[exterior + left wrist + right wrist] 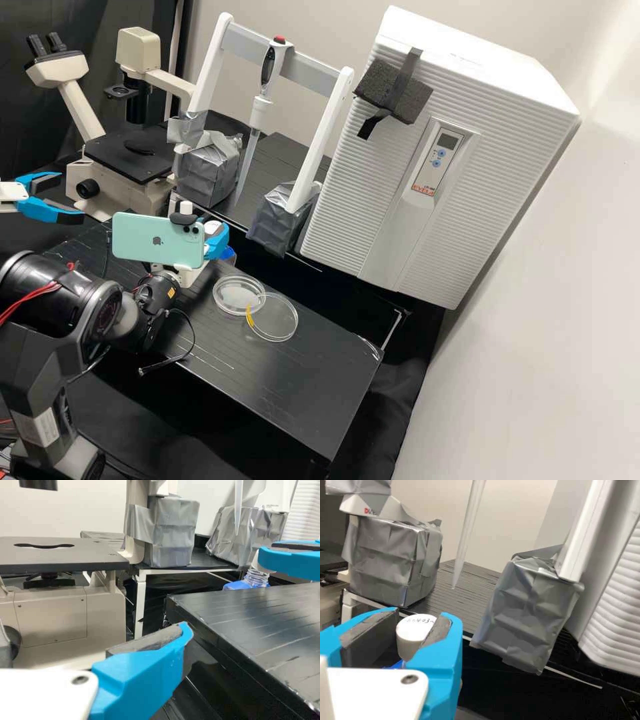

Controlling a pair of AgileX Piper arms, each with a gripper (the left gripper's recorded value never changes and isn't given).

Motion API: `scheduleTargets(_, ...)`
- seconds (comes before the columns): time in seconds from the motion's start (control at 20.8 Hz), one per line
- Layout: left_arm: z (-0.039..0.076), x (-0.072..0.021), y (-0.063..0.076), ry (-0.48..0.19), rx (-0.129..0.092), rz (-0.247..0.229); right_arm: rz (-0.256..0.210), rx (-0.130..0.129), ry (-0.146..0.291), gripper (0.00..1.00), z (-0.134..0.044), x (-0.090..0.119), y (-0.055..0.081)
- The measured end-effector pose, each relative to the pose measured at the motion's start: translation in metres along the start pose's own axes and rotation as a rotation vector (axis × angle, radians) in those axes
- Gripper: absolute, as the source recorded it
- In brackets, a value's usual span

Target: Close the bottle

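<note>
My right gripper (405,630) is clenched on the white cap (416,626), at eleven o'clock from the dishes (238,294) in the high view. The bottle (256,577) stands uncapped near it at the bench (300,373) edge. My left gripper (63,195) hangs released, far off at nine o'clock.

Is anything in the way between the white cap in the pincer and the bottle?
Nothing visible is. The right pincer is shut on the white cap. In the left wrist view the bottle stands with its neck open, just below that pincer's blue finger, and nothing sits between them.
</note>
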Motion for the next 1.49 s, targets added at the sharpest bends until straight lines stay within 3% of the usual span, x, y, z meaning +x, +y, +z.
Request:
scheduleTargets(0.19, 0.000, 0.0000, 0.000, 0.000, 0.000, 0.000, -0.037, 0.077, 0.045, 0.00, -0.004, -0.001, -0.004)
scheduleTargets(0.34, 0.000, 0.0000, 0.000, 0.000, 0.000, 0.000, -0.041, 0.103, 0.046, 0.00, -0.004, -0.001, -0.004)
scheduleTargets(0.82, 0.000, 0.0000, 0.000, 0.000, 0.000, 0.000, -0.024, 0.095, 0.020, 0.00, 0.002, -0.003, 0.002)
scheduleTargets(1.25, 0.001, 0.0011, 0.000, 0.005, -0.007, 0.006, -0.015, 0.043, -0.002, 0.00, 0.003, 0.000, 0.010)
scheduleTargets(1.49, 0.001, 0.0011, 0.000, 0.005, -0.007, 0.006, -0.025, 0.042, -0.008, 0.00, 0.005, 0.004, 0.008)
